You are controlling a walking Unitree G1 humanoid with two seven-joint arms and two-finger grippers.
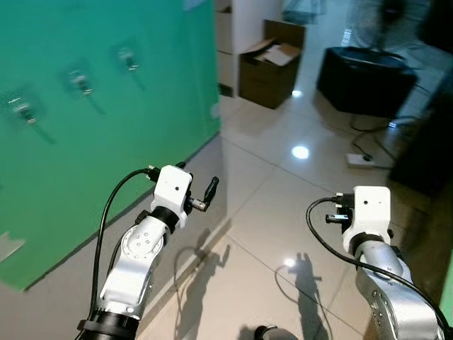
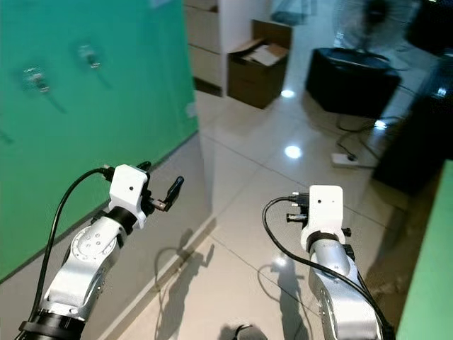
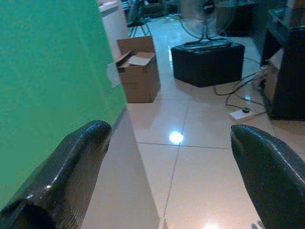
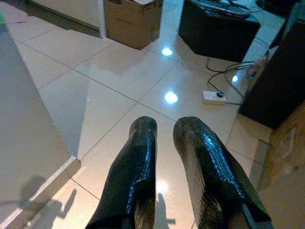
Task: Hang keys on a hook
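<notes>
Three metal hooks (image 1: 80, 81) are fixed in a row on the green wall (image 1: 106, 142) to my left, above and ahead of my left arm. My left gripper (image 1: 198, 180) is raised beside the wall's grey lower band. It is open, its fingers (image 3: 81, 157) spread wide with nothing between them. My right gripper (image 4: 164, 126) is held out over the tiled floor. It is shut, and nothing shows between its fingers (image 4: 138, 157). Its white wrist block (image 1: 370, 205) shows at the lower right.
An open cardboard box (image 1: 272, 64) stands by a white shelf unit (image 1: 230, 42) past the wall's end. A black case (image 1: 364, 78) with a fan on it is farther right. A power strip (image 1: 364, 159) and cables lie on the floor near dark furniture (image 1: 428, 142).
</notes>
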